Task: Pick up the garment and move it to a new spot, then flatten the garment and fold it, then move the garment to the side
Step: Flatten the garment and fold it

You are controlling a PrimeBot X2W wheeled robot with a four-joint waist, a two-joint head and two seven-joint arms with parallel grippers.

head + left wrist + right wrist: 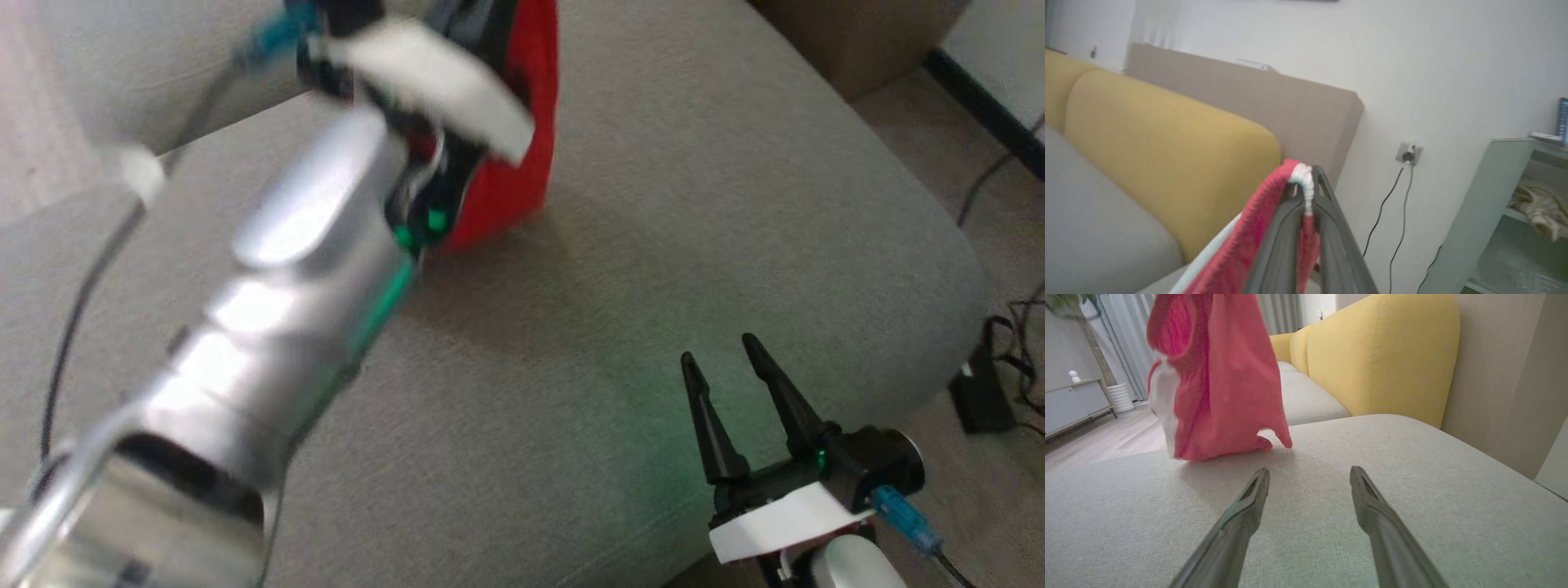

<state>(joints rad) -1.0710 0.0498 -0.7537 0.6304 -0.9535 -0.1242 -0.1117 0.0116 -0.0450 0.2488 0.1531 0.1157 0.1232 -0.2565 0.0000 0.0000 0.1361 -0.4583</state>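
Garment (1220, 388) hanging from left gripper (1306, 179) clamped on its trim, right gripper (718, 349) spread apart, well aside

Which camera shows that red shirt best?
The right wrist view: the garment hangs nearly whole, hem touching the grey cushion. In the head view the left arm hides most of it; the left wrist view catches its trim pinched in the left gripper.

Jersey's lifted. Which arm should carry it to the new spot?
Left. The left gripper is shut on the jersey at its striped trim, with the lower edge touching the grey cushion. The right gripper is open, empty and apart from it.
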